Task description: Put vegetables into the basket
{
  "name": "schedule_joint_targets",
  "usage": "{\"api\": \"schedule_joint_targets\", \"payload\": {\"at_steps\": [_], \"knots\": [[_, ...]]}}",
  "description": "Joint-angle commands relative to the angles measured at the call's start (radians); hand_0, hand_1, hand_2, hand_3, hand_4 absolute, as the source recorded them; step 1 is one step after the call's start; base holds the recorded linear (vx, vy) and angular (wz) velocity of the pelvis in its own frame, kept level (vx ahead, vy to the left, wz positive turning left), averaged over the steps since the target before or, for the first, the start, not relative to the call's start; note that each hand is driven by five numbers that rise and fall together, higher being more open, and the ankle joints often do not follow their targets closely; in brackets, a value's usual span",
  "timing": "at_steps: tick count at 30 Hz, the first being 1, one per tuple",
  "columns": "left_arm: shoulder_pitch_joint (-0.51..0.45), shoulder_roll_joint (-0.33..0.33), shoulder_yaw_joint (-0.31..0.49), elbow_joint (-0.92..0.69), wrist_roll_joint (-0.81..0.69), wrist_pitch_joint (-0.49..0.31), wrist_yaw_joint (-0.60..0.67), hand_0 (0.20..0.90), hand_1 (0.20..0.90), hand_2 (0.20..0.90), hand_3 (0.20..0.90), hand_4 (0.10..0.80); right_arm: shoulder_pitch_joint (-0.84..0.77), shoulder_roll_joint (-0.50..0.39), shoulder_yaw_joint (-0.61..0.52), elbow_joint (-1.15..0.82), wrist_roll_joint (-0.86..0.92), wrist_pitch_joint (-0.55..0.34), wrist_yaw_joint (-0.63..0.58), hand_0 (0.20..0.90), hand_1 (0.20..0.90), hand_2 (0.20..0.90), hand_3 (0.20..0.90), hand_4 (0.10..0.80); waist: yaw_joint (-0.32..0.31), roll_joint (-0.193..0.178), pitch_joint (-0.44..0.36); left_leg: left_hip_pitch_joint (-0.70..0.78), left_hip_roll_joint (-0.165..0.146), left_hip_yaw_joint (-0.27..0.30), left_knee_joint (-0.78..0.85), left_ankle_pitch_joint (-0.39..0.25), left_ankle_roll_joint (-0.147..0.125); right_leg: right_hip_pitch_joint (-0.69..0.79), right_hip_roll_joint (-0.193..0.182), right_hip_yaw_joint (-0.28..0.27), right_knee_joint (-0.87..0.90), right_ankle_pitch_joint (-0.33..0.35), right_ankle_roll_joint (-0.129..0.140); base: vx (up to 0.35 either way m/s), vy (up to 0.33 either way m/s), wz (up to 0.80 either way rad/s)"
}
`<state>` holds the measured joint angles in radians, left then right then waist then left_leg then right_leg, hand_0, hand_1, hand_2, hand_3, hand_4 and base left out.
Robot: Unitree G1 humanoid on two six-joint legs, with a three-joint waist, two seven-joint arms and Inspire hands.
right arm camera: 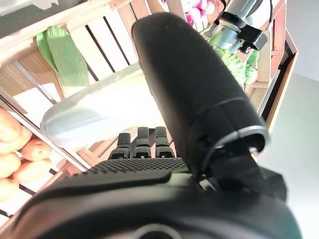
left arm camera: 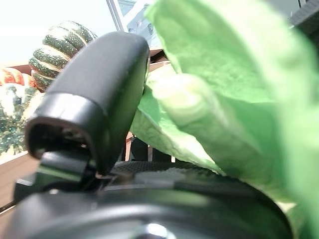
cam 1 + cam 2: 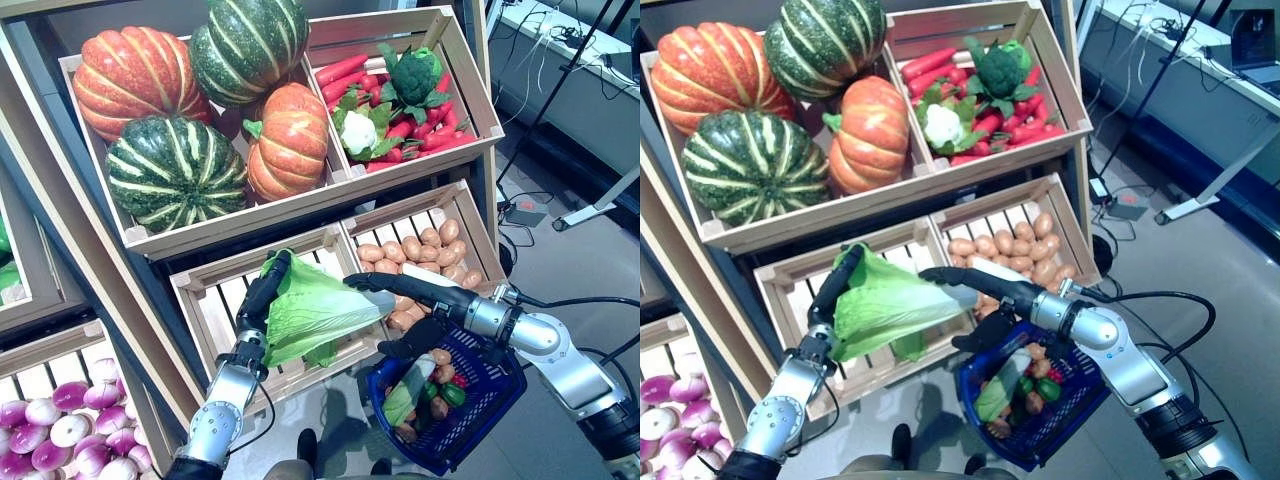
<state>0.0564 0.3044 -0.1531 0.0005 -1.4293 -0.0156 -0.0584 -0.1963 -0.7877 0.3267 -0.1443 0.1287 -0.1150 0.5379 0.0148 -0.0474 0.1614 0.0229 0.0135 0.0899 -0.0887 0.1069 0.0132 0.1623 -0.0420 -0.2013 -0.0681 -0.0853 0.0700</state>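
A big wooden rack (image 3: 330, 196) is seen past the fingers, with crates stacked on it. The top left crate (image 3: 150, 235) is filled with striped pumpkins (image 3: 175, 170), green and orange. The crate next to it (image 3: 470, 80) is packed with red carrots (image 3: 430, 135), a broccoli (image 3: 413, 72) and a cauliflower (image 3: 360, 130). Just beyond the right hand's fingertips, small potatoes (image 3: 415, 250) are heaped in a slatted crate (image 3: 470, 215). Purple onions (image 3: 60, 430) are piled in a bin low on the left side.

A blue basket (image 3: 470, 425) is hung below the right hand (image 3: 395, 285), already loaded with a few vegetables.

The cabbage (image 3: 310, 310) is held in the left hand over the slatted crate (image 3: 215, 305) with another cabbage in it. Its long axis is laid roughly level, pale stem end toward the right hand, leafy end toward the left hand (image 3: 262, 295). The left fingers are curled over the leaves; the right hand is open at the stem.
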Motion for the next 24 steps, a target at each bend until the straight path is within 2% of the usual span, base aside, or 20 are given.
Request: {"api": "schedule_joint_targets", "payload": {"at_steps": [1, 6, 10, 19, 24], "knots": [[-0.15, -0.001, -0.049, -0.052, -0.056, -0.032, -0.109, 0.3, 0.3, 0.3, 0.3, 0.4, -0.095, 0.011, 0.045, -0.008, -0.005, -0.048, -0.071, 0.9, 0.9, 0.9, 0.9, 0.8, 0.009, -0.023, -0.119, 0.065, 0.001, 0.001, 0.001, -0.132, -0.026, -0.061, -0.036, 0.008, -0.018, 0.108, 0.028, 0.0, 0.0, 0.0], [-0.154, -0.01, -0.059, -0.06, -0.05, -0.038, -0.096, 0.3, 0.3, 0.3, 0.3, 0.4, -0.095, 0.044, 0.046, 0.001, -0.104, -0.033, -0.176, 0.9, 0.9, 0.9, 0.9, 0.8, 0.008, -0.02, -0.117, 0.065, 0.0, -0.001, 0.001, -0.132, -0.025, -0.061, -0.037, 0.009, -0.019, 0.109, 0.03, 0.0, 0.0, 0.0], [-0.153, -0.014, -0.063, -0.069, -0.046, -0.041, -0.086, 0.3, 0.3, 0.3, 0.3, 0.4, -0.091, 0.085, 0.037, -0.001, -0.119, -0.008, -0.255, 0.9, 0.9, 0.9, 0.9, 0.8, 0.007, -0.015, -0.115, 0.066, -0.001, -0.001, 0.001, -0.134, -0.023, -0.06, -0.036, 0.012, -0.019, 0.107, 0.03, 0.0, 0.0, 0.0], [-0.158, -0.019, -0.054, -0.079, -0.046, -0.025, -0.074, 0.3, 0.3, 0.3, 0.3, 0.4, -0.087, 0.116, 0.01, -0.003, -0.164, 0.017, -0.363, 0.9, 0.9, 0.9, 0.9, 0.8, 0.007, -0.01, -0.11, 0.069, -0.004, -0.002, 0.001, -0.139, -0.02, -0.06, -0.035, 0.017, -0.017, 0.105, 0.03, 0.0, 0.0, 0.0], [-0.153, -0.023, -0.053, -0.095, -0.044, -0.025, -0.064, 0.3, 0.3, 0.3, 0.3, 0.4, -0.074, 0.131, 0.011, -0.005, -0.182, 0.033, -0.368, 0.9, 0.9, 0.9, 0.9, 0.8, 0.006, -0.008, -0.111, 0.069, -0.004, 0.001, 0.001, -0.139, -0.019, -0.062, -0.036, 0.018, -0.017, 0.105, 0.031, 0.0, 0.0, 0.0]]}}
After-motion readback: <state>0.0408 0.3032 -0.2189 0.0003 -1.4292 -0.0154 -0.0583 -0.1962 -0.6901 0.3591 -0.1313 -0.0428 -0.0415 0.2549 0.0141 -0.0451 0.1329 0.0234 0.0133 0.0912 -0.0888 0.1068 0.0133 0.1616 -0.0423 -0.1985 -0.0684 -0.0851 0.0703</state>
